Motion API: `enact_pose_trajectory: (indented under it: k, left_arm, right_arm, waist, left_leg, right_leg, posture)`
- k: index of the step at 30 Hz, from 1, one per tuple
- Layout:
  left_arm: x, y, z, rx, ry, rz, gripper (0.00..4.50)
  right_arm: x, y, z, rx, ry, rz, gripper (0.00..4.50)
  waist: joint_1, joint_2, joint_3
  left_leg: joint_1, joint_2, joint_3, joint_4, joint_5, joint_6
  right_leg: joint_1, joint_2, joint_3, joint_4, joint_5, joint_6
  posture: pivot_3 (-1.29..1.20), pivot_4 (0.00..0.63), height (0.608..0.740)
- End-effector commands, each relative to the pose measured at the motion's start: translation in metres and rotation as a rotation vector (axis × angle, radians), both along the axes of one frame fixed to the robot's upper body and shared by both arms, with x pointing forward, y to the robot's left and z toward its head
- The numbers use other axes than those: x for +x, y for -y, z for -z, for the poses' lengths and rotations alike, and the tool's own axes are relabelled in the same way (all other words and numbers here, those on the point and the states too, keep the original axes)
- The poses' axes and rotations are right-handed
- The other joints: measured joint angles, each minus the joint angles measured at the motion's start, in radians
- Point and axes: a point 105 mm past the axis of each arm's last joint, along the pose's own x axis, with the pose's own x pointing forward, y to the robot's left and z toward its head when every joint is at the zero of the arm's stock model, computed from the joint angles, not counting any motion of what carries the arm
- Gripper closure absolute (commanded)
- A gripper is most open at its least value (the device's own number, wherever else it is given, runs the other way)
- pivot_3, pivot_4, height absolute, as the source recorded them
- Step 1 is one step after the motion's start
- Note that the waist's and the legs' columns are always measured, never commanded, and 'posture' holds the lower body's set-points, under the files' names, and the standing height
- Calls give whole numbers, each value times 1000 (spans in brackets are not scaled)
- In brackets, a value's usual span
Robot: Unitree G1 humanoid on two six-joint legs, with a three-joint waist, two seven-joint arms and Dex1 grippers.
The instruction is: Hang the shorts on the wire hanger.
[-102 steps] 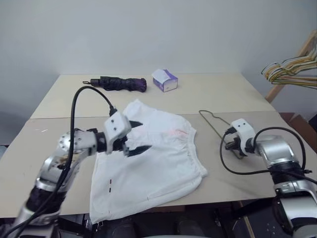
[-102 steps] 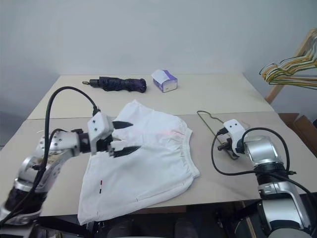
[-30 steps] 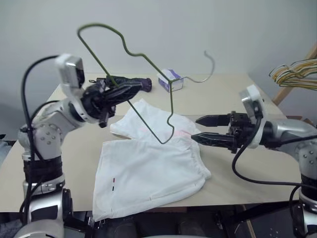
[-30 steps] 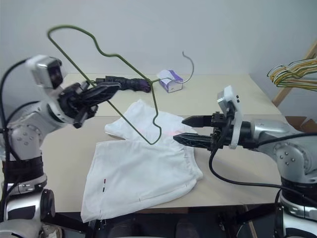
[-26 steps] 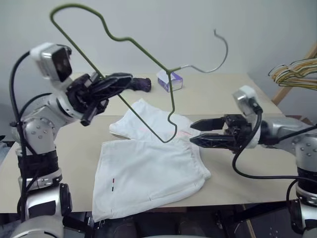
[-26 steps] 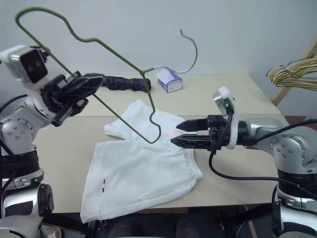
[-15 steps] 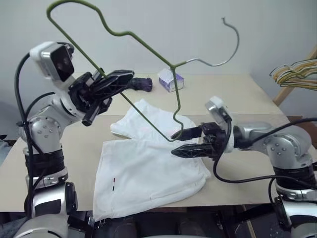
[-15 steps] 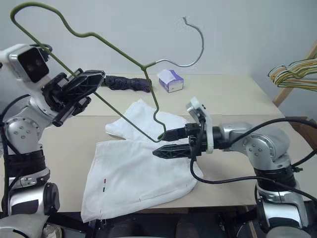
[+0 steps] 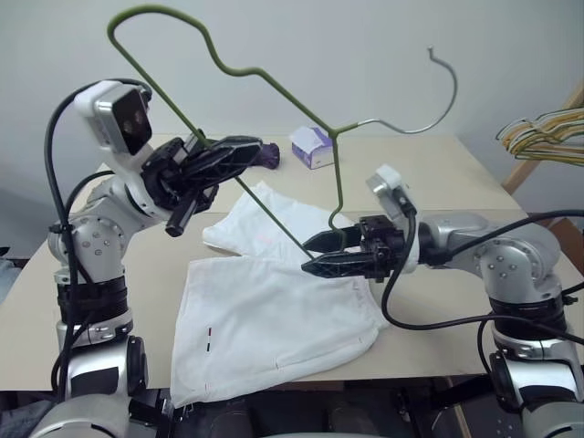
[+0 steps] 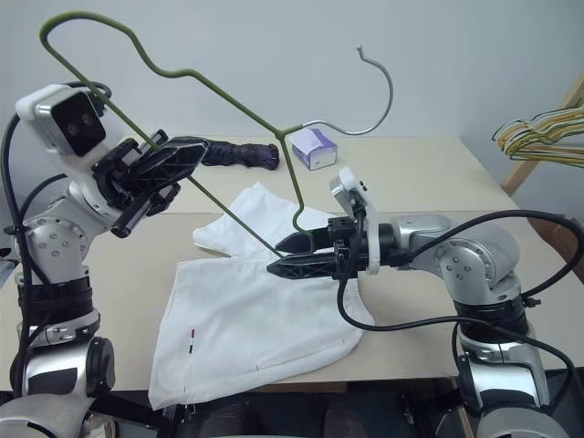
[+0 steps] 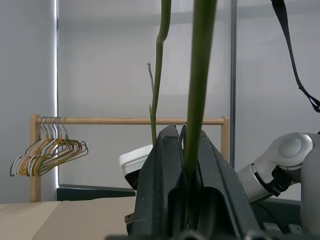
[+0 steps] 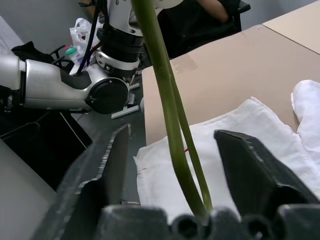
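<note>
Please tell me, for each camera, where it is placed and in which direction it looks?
Left eye and right eye views: on the head, looking forward and down over the table; both arms show, the left gripper holding up the wire hanger above the shorts.
Left wrist view: along the left gripper's shut fingers, toward a rack of hangers.
Right wrist view: along the right gripper, its fingers either side of the hanger wire.
Shared: all views show the wire hanger.
</note>
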Motion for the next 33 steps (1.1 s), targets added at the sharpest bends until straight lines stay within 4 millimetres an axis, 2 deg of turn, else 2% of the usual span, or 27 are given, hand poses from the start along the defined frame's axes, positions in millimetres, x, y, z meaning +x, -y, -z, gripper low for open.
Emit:
enact_pose_trajectory:
  k: [1,5,6,10,13,17,22,23,24,25,28,31,32,33]
  left_arm:
    - [0,-2,-7,-7,52,-12,4500]
    - [2,-2,-8,-11,65,-21,4500]
    - [3,-2,-8,-10,68,-29,4500]
    - [10,-2,-5,-2,60,-65,4500]
    - [15,1,3,29,25,-93,3726]
    - [23,4,14,74,-24,-142,2389]
    - [39,8,48,233,-116,-256,863]
    - [41,6,53,252,-128,-281,456]
    - [44,4,60,281,-137,-319,327]
    - [48,1,66,305,-153,-362,17]
    - [52,-5,82,406,-126,-458,17]
    - [47,-7,104,568,-60,-507,17]
    - [45,-8,109,598,-55,-508,17]
    - [44,-8,115,635,-36,-515,17]
  right_arm:
    - [0,-2,-3,-18,58,4,2737]
    - [5,-2,5,-53,71,35,4221]
    - [6,-2,6,-59,75,43,4473]
    - [8,-2,7,-56,81,59,4473]
    - [10,-3,3,-36,89,69,4500]
    - [9,-4,-7,16,95,75,4500]
    - [16,4,-25,112,85,147,4500]
    - [19,8,-27,119,75,181,4500]
    - [23,15,-26,117,55,226,4500]
    - [26,24,-23,100,34,272,4500]
    - [24,51,-8,34,-54,358,4500]
    - [4,96,20,-67,-150,475,4500]
    - [-3,104,25,-95,-159,492,4500]
    - [-11,111,34,-121,-244,483,4500]
  waist:
    - [0,0,0]
    - [-1,0,0]
    - [-1,0,0]
    - [-1,0,0]
    - [-1,0,0]
    - [-1,0,0]
    - [-3,0,0]
    - [-3,0,0]
    - [-3,0,0]
    - [-4,0,0]
    - [0,0,0]
    - [8,0,0]
    - [11,0,0]
    - [8,1,1]
  left_leg:
    - [0,0,0,0,0,0]
    - [0,0,0,0,0,0]
    - [0,0,0,0,0,0]
    - [0,0,0,0,0,0]
    - [0,0,0,0,0,0]
    - [0,0,0,0,0,0]
    - [0,0,0,0,0,0]
    - [0,0,0,0,0,0]
    - [0,0,0,0,0,0]
    - [0,0,0,0,0,0]
    - [-1,0,0,0,0,0]
    - [-1,0,0,-1,-1,1]
    - [-3,0,0,-2,-1,1]
    - [-4,-1,0,-2,-1,1]
  right_leg:
    - [0,0,0,0,0,0]
    - [0,0,0,0,0,0]
    - [0,0,0,0,0,0]
    - [0,0,0,0,0,0]
    - [0,0,0,0,0,0]
    - [0,0,0,0,0,0]
    - [0,0,0,0,0,0]
    - [0,0,0,0,0,0]
    - [0,0,0,0,0,0]
    - [-1,0,0,0,0,0]
    - [-1,0,0,0,0,0]
    - [-1,-1,-1,-3,0,0]
    - [-1,-1,-1,-4,0,0]
    - [-2,-2,-1,-4,0,0]
  posture:
    - [-51,0,740]
    - [-52,0,740]
    - [-52,0,740]
    - [-54,0,740]
    - [-56,0,740]
    - [-63,0,740]
    - [-72,0,740]
    - [-75,0,740]
    - [-76,0,740]
    - [-76,0,740]
    - [-75,0,740]
    - [-67,0,740]
    - [-68,0,740]
    - [-76,0,740]
